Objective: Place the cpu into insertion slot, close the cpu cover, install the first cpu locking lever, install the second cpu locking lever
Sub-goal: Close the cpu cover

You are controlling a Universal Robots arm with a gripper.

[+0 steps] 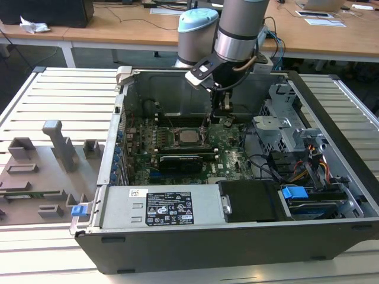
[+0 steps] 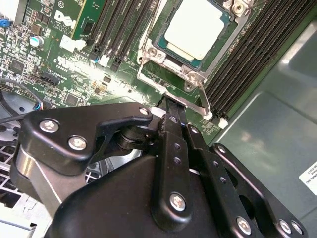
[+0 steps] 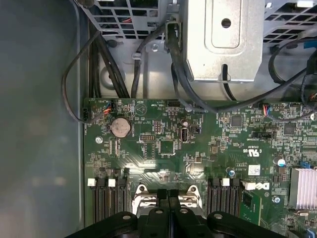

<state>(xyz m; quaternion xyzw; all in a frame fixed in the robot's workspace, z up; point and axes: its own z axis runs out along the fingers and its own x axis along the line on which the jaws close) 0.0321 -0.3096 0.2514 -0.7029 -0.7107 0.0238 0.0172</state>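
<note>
Listing from the exterior view's left: a grey fixture tray [image 1: 35,177] with moulded holders lies on the slatted table [image 1: 65,89], set apart from the work, I judge, as a rest for parts. Next comes the open computer case [image 1: 166,92], laid on its side so the motherboard [image 1: 231,148] faces up toward my arm. On that board the cpu [image 1: 189,137] sits flat in the insertion slot [image 2: 163,74]. Its pale metal top shows clear of the cpu cover [image 2: 147,55], which in the second wrist view appears not yet folded down over the chip to pin it there. Just beside the socket is the tool [image 1: 222,111], its fingers pressed together into one narrow blade. It stands at the free edge of the raised cpu cover; whether it touches the cover or nips anything I cannot tell. That posture, I judge, suits nudging a thin edge. Toward the exterior view's right stand a metal drive cage [image 1: 284,127] and its cabling.
</note>
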